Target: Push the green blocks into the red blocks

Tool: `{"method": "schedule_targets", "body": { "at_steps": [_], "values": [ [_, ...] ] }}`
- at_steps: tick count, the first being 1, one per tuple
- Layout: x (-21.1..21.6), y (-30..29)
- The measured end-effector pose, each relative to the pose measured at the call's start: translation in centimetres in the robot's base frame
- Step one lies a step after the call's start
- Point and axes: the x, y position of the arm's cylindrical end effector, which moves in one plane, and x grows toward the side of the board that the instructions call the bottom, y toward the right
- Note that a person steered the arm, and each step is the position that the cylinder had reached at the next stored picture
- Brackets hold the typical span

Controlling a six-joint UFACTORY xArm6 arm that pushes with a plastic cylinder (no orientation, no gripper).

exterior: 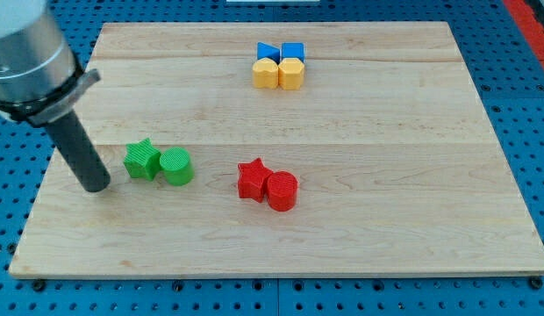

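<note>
A green star block (142,159) and a green cylinder (176,166) sit touching at the view's left middle. A red star block (252,179) and a red cylinder (282,190) sit touching near the centre, to the right of the green pair with a gap between the pairs. My tip (96,185) rests on the board just left of the green star, a short gap away from it.
A cluster of two blue blocks (281,52) and two yellow blocks (278,74) sits at the view's top centre. The wooden board (412,193) lies on a blue perforated table, its edges close on all sides.
</note>
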Motion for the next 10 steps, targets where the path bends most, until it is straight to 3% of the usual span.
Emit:
{"method": "schedule_targets", "body": {
  "at_steps": [1,3,5,6,7,9,10],
  "values": [
    [-2.3,0.3],
    [-1.8,10.5],
    [-2.7,0.2],
    [-2.2,0.8],
    [-5.7,3.8],
    [-3.0,12.9],
    [-3.6,11.5]
  ]
}}
